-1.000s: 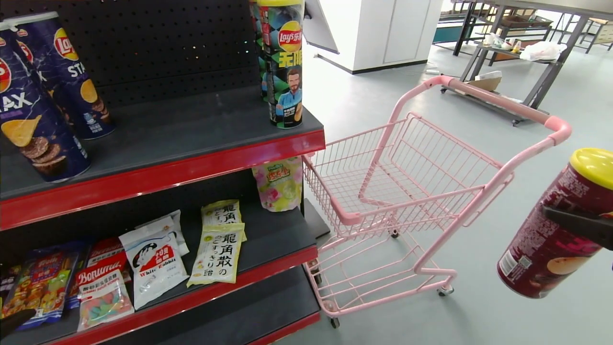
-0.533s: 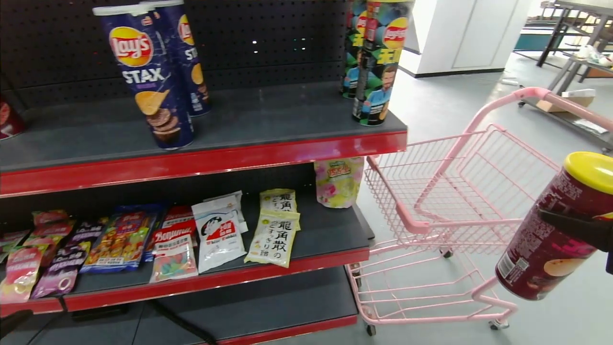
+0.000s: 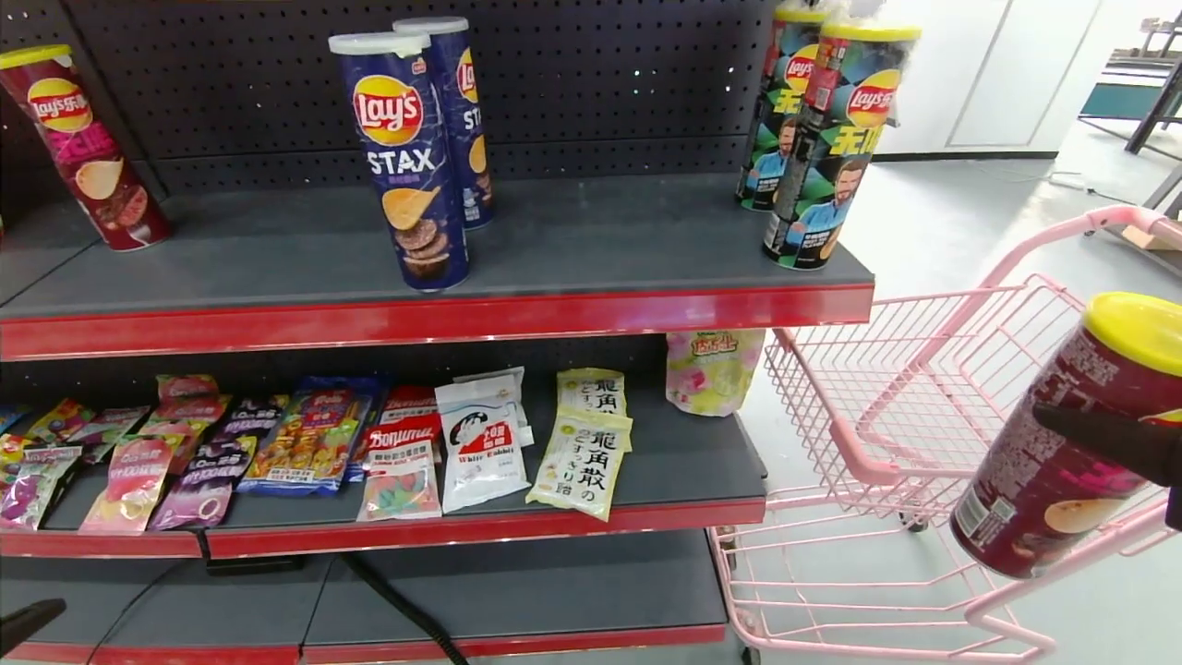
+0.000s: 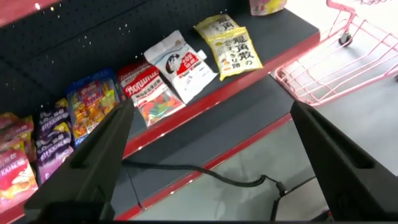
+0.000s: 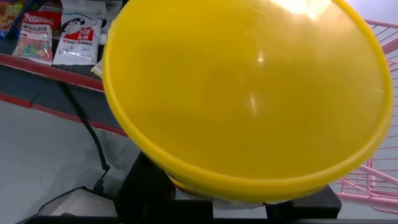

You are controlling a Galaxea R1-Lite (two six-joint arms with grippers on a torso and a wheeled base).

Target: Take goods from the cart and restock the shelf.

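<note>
The right jaws are clamped round a maroon can (image 3: pixel 1043 489) with a yellow lid (image 3: pixel 1138 328). One black finger (image 3: pixel 1103 436) lies across the can's side. The can is in the air, tilted, lid uppermost, off to the right of the shelf (image 3: pixel 591 309) and touching none of it. From the head view it sits in front of the pink cart (image 3: pixel 877 453), which is parked just beside the shelf's right end. In the right wrist view the lid (image 5: pixel 249 93) is close to the camera, with the lower shelf's red edge behind it.

The left jaws are spread wide with nothing between them. Their two dark fingers (image 4: pixel 93 162) frame the floor and the bottom shelves in the left wrist view. They hang low, down by the left end of the shelf's base.

On the top board stand two blue cans (image 3: pixel 406 157) one behind the other near the middle. Two green cans (image 3: pixel 831 148) stand at the right end, the front one close to the edge. A matching maroon can (image 3: pixel 88 148) stands far left. The board below carries flat bags of sweets (image 3: pixel 480 453) laid in a row and a pale pouch (image 3: pixel 711 369) upright at the right end. A black cable (image 3: pixel 397 600) runs over the bottom board.
</note>
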